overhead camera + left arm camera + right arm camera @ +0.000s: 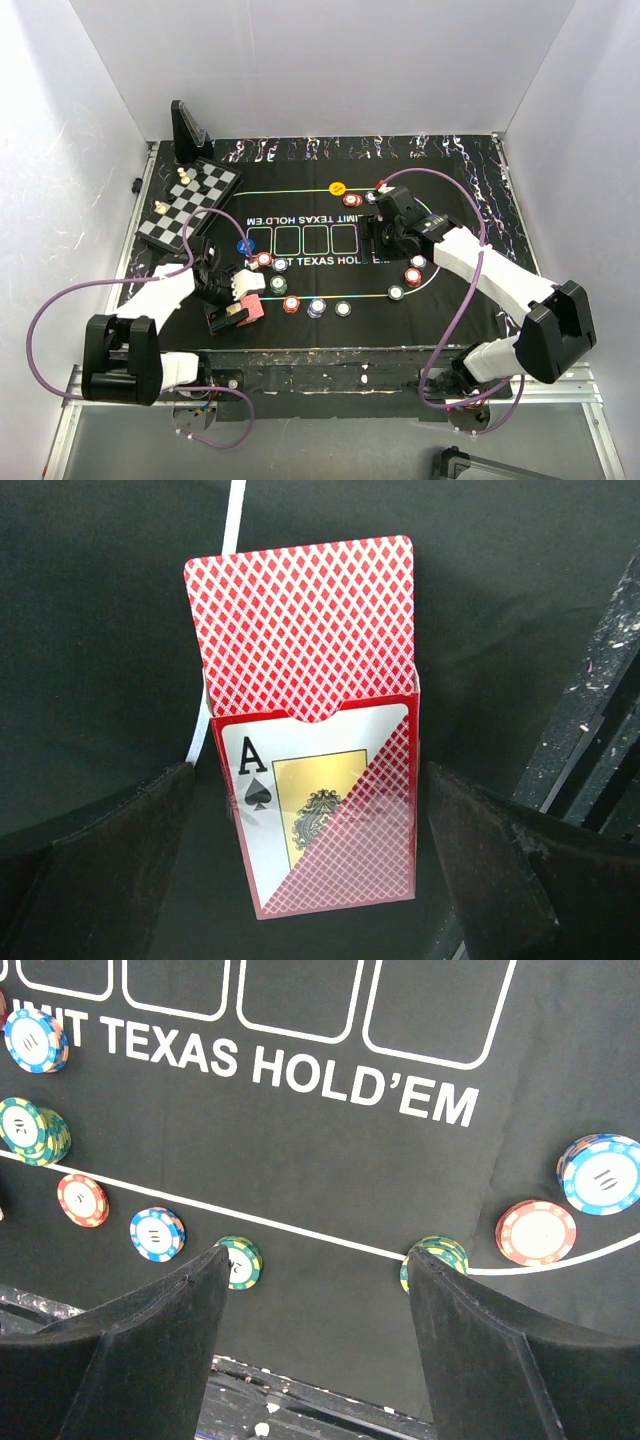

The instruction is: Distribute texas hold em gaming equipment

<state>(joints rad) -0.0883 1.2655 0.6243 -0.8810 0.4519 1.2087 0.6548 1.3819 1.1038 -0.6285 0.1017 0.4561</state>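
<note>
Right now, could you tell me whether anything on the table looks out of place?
Yes: a chessboard with pieces sits askew at the far-left corner of the mat, foreign to a hold'em layout. The card box within the open left gripper has its flap open.

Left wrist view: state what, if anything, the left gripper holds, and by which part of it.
Nothing is gripped. The card box lies between the left gripper's open jaws, which flank its two long sides with a thin gap at each.
</note>
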